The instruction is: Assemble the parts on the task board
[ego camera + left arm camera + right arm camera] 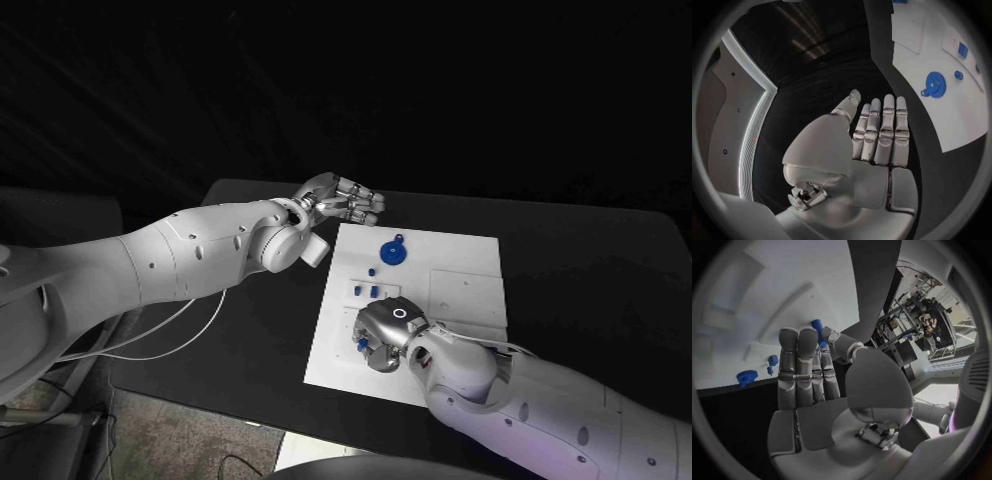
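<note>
Your right hand (387, 330) rests over the near-left part of the task board (462, 262), pinching a small blue part (817, 326) between thumb and fingers (798, 347). Your left hand (340, 205) hovers off the board's far-left corner above the desk (606, 270), fingers straight and released, holding nothing. A blue gear (394, 252) lies on the board's far side.

White arms (188, 255), silver hands (343, 203)

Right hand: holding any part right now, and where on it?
Right hand pinches a small blue part between thumb and a fingertip, at its lower end, over the task board. Left hand holds nothing.
</note>
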Available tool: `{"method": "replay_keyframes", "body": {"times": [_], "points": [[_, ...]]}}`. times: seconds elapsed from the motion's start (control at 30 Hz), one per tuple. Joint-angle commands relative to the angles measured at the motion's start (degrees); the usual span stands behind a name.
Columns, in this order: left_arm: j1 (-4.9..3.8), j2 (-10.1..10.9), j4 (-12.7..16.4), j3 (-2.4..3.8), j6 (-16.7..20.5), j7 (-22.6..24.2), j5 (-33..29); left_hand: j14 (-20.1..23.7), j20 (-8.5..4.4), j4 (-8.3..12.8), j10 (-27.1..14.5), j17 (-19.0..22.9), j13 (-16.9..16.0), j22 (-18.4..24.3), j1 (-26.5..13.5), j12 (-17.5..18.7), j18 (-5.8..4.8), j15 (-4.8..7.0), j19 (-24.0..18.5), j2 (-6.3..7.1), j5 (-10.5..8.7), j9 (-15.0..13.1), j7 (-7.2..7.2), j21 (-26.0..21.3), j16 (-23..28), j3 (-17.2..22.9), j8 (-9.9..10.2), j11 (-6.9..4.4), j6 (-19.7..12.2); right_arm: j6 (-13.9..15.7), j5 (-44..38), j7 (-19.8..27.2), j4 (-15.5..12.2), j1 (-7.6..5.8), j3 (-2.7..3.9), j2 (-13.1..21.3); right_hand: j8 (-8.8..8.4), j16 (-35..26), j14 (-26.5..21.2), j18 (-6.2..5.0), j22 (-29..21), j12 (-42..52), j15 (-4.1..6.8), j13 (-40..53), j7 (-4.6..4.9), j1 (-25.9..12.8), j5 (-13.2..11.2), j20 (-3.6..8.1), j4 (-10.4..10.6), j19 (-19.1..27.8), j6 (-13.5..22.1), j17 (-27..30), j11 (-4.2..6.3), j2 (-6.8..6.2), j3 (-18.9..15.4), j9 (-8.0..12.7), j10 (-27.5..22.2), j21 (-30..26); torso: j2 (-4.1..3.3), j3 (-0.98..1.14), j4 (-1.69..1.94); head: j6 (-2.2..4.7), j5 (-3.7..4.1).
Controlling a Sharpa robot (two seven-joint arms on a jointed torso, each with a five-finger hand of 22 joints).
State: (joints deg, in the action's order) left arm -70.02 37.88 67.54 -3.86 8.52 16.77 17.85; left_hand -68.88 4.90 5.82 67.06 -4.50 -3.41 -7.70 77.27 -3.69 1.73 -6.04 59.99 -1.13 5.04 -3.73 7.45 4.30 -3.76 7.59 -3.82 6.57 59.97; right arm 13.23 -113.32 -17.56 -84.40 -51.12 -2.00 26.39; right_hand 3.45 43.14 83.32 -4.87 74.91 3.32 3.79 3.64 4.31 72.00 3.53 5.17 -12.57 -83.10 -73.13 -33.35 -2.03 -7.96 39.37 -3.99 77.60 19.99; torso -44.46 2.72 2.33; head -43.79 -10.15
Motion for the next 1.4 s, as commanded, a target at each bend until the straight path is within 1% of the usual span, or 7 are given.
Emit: {"method": "replay_keyframes", "body": {"times": [0.03, 0.2, 0.6, 0.8, 0.93, 1.23, 1.4], "points": [[-0.03, -0.1, 0.1, 0.03, -0.9, 0.4, -0.4, 0.0, 0.03, -0.2, -0.2, -0.1, 0.0, 0.1, 0.1, 0.3, 0.59, 0.18, 0.5, -0.10, 0.02, 0.0, 0.25, 0.2, 0.2, 0.0, -0.1, -0.12, 0.0, -2.5, -0.2, -0.1, 0.4, 0.42, -0.47, -0.1, 0.17, 0.1, -0.1, -0.79, 1.9, 0.1, 0.27, -0.1, 0.13, 0.1, 0.2, 0.17, -0.1, 0.4, -0.2, 0.1, 0.89, 0.69, 0.2, 0.0, 1.2, -0.4, 0.00, 0.04, -0.04, 0.00, -0.04], [-0.03, -0.1, 0.1, 0.03, -0.9, 0.4, -0.4, 0.0, 0.03, -0.2, -0.2, -0.1, 0.0, 0.1, 0.1, 0.3, 0.59, 0.18, 0.5, -0.10, 0.02, 0.0, 0.25, 0.2, 0.2, 0.0, -0.1, -0.12, 0.0, -1.2, 1.1, 0.9, 0.3, 0.41, -0.58, -0.6, 0.16, 0.3, 0.1, -1.11, 1.8, 0.1, -0.55, -0.1, 0.58, -0.2, -0.1, -0.57, 0.5, 0.4, 1.6, 0.2, 0.39, 0.34, -0.7, 0.1, -0.7, -0.6, 0.00, 0.05, -0.02, 0.04, -0.01], [-0.04, 0.0, 0.1, 0.02, -1.0, 0.0, -0.4, 0.1, 0.05, -0.3, -0.2, -0.1, 0.0, 1.0, 0.1, 0.3, 0.58, 0.16, 0.6, -0.07, -0.06, 0.0, 0.26, 0.3, 0.2, -0.1, -0.1, -0.11, 0.0, 2.8, 2.5, -0.2, 0.4, 0.41, -0.64, -0.2, 0.13, 0.6, -0.5, -2.46, 0.5, 0.2, -1.72, -0.3, 1.38, -0.9, -0.4, -1.76, 3.2, 0.2, 8.3, 0.4, -2.31, -4.43, -1.4, 0.3, -10.7, -4.5, 0.03, 0.02, -0.03, 0.16, 0.10], [-0.04, 0.1, 0.1, 0.01, -1.1, -0.3, -0.4, 0.2, 0.08, -0.4, -0.5, -0.1, 0.0, 1.1, 0.0, 0.3, 0.57, 0.12, 0.6, 0.07, -0.10, 0.0, 0.31, 0.3, 0.2, -0.2, -0.1, -0.03, -0.1, 4.7, 3.1, -0.5, -0.2, 0.41, -0.64, 0.2, 0.11, 0.5, -0.6, -3.01, 0.1, 0.3, -2.05, -0.3, 0.64, -0.1, -0.6, -2.12, 4.1, 0.0, 10.0, 0.7, -2.87, -5.85, -2.8, 0.3, -13.3, -6.6, 0.00, 0.08, -0.01, 0.17, 0.24], [-0.04, 0.1, 0.1, 0.01, -1.2, -0.4, -0.4, 0.2, 0.08, -0.4, -0.5, -0.1, 0.0, 1.1, 0.0, 0.3, 0.57, 0.12, 0.6, 0.07, -0.10, 0.0, 0.31, 0.3, 0.2, -0.2, -0.1, -0.03, -0.1, 6.3, 3.7, -0.5, -1.1, 0.41, -0.63, 0.7, 0.12, 0.1, -0.9, -3.48, -1.4, 0.6, -2.56, -0.3, 0.13, 1.1, -0.6, -2.71, 5.2, -0.1, 12.3, 1.2, -3.41, -5.75, -9.1, 0.4, -16.0, -9.3, 0.01, 0.06, -0.02, 0.20, 0.31], [-0.04, 0.3, 0.0, 0.00, -1.2, -0.5, -0.4, 0.2, 0.08, -0.4, -0.5, -0.1, 0.0, 1.1, 0.0, 0.3, 0.57, 0.12, 0.6, 0.07, -0.10, 0.0, 0.31, 0.3, 0.2, -0.2, -0.1, -0.03, -0.1, 9.1, 5.6, -0.2, -4.4, 0.27, -0.40, 3.2, 0.15, -0.2, -0.9, -3.84, -2.6, 0.9, -2.75, -0.2, 0.04, 2.4, -0.6, -2.99, 6.5, -0.9, 13.7, 1.7, -3.62, -6.08, -12.6, 0.4, -17.0, -10.9, 0.04, 0.07, -0.01, 0.54, 0.79], [-0.04, 0.5, 0.0, -0.02, -1.2, -0.4, -0.4, 0.2, 0.08, -0.4, -0.5, -0.1, 0.0, 1.1, 0.0, 0.3, 0.57, 0.12, 0.6, 0.07, -0.10, 0.0, 0.31, 0.3, 0.2, -0.2, -0.1, -0.03, -0.1, 8.2, 11.1, 1.1, -7.1, -0.05, 1.17, 6.5, 0.15, -0.1, -0.8, -3.69, -2.6, 1.5, -2.53, -0.2, 0.68, 1.8, -0.5, -2.90, 7.3, -1.0, 13.1, 1.7, -3.11, -5.35, -12.3, 0.4, -15.0, -11.1, 0.02, 0.04, -0.04, 1.01, 1.36]]}}
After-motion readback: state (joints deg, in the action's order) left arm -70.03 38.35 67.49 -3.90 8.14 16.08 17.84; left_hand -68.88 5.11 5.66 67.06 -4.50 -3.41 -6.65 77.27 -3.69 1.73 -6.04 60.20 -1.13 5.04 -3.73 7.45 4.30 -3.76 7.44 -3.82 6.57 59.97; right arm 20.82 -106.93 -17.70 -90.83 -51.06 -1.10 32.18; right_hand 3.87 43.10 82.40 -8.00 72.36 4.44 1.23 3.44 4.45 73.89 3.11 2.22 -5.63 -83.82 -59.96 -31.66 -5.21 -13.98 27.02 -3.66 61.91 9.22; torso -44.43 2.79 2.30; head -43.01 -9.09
